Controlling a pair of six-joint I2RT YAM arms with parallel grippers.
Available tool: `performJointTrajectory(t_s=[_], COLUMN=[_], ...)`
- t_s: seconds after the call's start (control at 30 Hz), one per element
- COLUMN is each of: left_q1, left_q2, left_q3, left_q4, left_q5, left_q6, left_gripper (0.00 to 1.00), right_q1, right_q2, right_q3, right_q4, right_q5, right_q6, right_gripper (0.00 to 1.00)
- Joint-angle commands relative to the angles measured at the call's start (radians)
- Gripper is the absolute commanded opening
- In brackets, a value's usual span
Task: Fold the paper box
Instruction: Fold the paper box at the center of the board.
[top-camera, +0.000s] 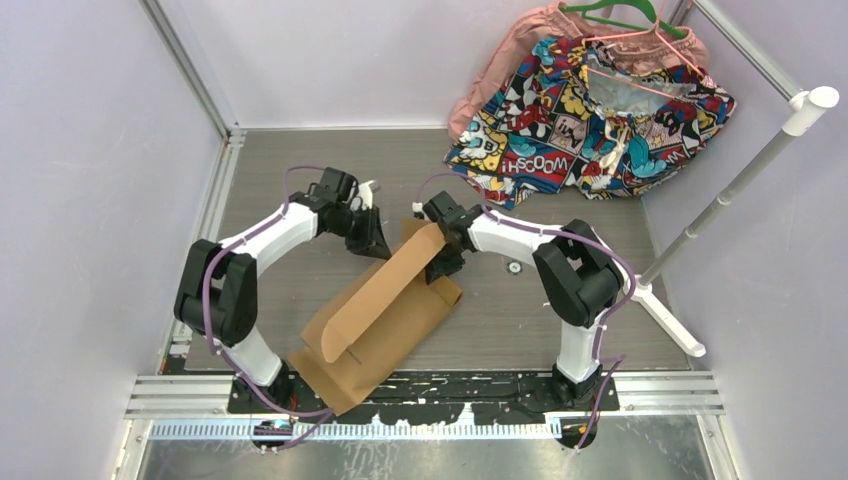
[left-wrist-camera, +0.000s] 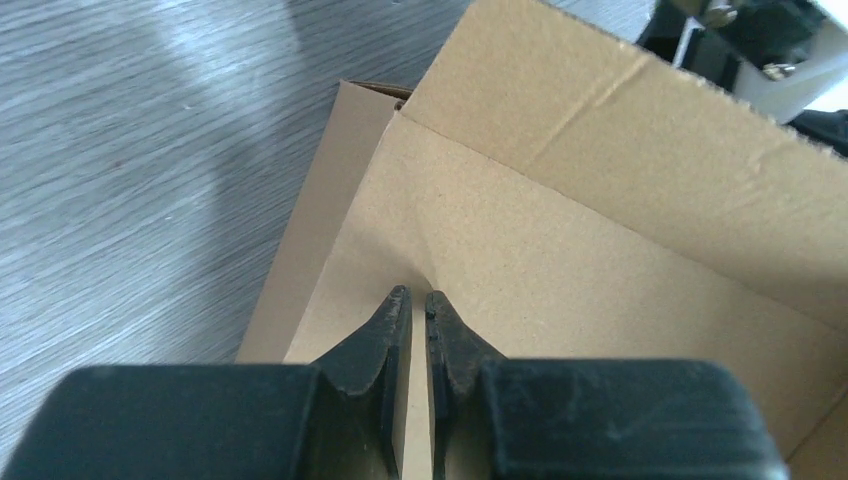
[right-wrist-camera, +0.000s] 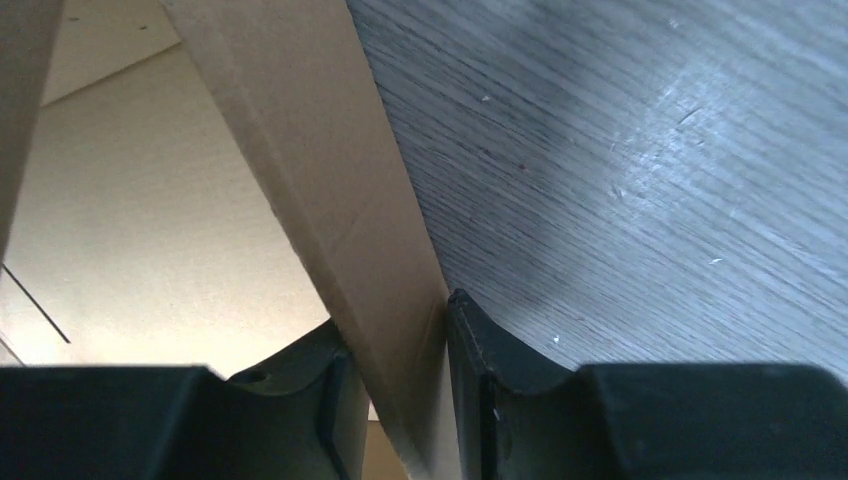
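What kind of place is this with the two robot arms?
Probably a robotics lab test cell: plain walls on an aluminium frame enclose the table, two arms are bolted to its near edge, with a paper box and comic-print cloth as props.

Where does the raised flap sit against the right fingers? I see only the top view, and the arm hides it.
Observer: Right wrist view: the flap runs between the two right fingers. Whether they press it, I cannot tell.
Operator: Are the left fingers wide apart?
Observer: No. Left wrist view: the left fingers stand almost together, with a thin slit between them, close to the box.
Operator: Is the cardboard smooth there?
Observer: No. A crease crosses the panel near its top edge.
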Motion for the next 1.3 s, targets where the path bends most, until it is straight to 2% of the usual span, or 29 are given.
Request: performJointTrajectory(t_s=[0.0, 0.2, 0.53, 0.7, 0.8, 1.07, 1.27], left_q1=[-0.021, -0.022, -0.059, -0.076, -0.079, -0.087, -0.107], left_q2=[0.032, 0.030, 0.043, 0.034, 0.023, -0.008, -0.001], left_q3=[-0.037, -0.049, -0.050, -0.055, -0.061, -0.110, -0.154], left_q4=[0.115, 0.160, 0.215, 0.220, 0.224, 0.289, 0.397], left_q5=[0.154, 0.204, 0.259, 0.260, 0.274, 0.335, 0.355], left_q6=[-0.060, -0.091, -0.148, -0.168, -0.188, -0.263, -0.352], left_gripper=[0.12, 0.12, 0.12, 0.13, 0.13, 0.13, 0.13], right_q1=[0.035, 0.040, 0.052, 0.055, 0.055, 0.056, 0.056], right_q2=[0.038, 0.038, 0.031, 0.018, 0.015, -0.017, -0.030], right_q3=[-0.017, -0.007, 0.013, 0.007, 0.005, -0.013, -0.007], right_q4=[-0.023, -0.029, -0.050, -0.042, -0.038, -0.012, -0.007], right_q5=[0.017, 0.028, 0.101, 0.159, 0.180, 0.284, 0.305], right_q6=[-0.002, -0.002, 0.002, 0.018, 0.027, 0.044, 0.049], right_gripper=[0.36, 0.42, 0.43, 0.41, 0.35, 0.37, 0.46])
